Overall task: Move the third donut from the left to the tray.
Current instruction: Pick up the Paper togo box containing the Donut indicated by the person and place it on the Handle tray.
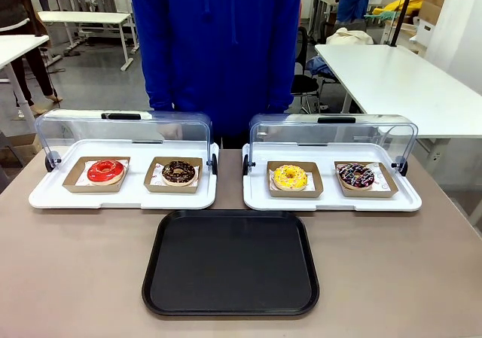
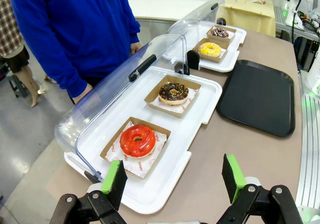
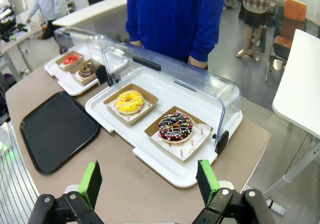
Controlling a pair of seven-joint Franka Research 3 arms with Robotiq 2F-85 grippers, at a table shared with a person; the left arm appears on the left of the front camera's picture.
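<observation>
1. Left gripper (image 2: pixel 175 177): jaws spread wide, nothing between the green pads. It hangs above the desk (image 2: pixel 235 149) at the near left corner of the left white display tray (image 2: pixel 165 176).
2. Right gripper (image 3: pixel 149 178): jaws also spread wide and empty. It is above the desk just off the near edge of the right white display tray (image 3: pixel 165 171).
3. Yellow donut (image 1: pixel 290 176): sits in its brown cardboard holder (image 1: pixel 310 190) on the left half of the right display tray. Not touched by either gripper.
4. On the right half of that display tray is a chocolate donut with coloured sprinkles (image 1: pixel 355 175), in its own holder, apart from the yellow one.
5. The left display tray carries a red donut (image 1: pixel 105 171) on its left half and a dark chocolate donut (image 1: pixel 179 172) on its right half, each in a cardboard holder.
6. The clear lids (image 1: pixel 331 136) on both display trays are swung up and back toward the desk's far edge.
7. Black tray (image 1: pixel 231 263): flat on the desk at the middle of the near edge, nothing on it. Its far rim is just beside the near edges of both display trays; can't tell if they touch.
8. Person in a blue top (image 1: pixel 218 44) stands at the desk's far edge, behind the gap between the two display trays.
</observation>
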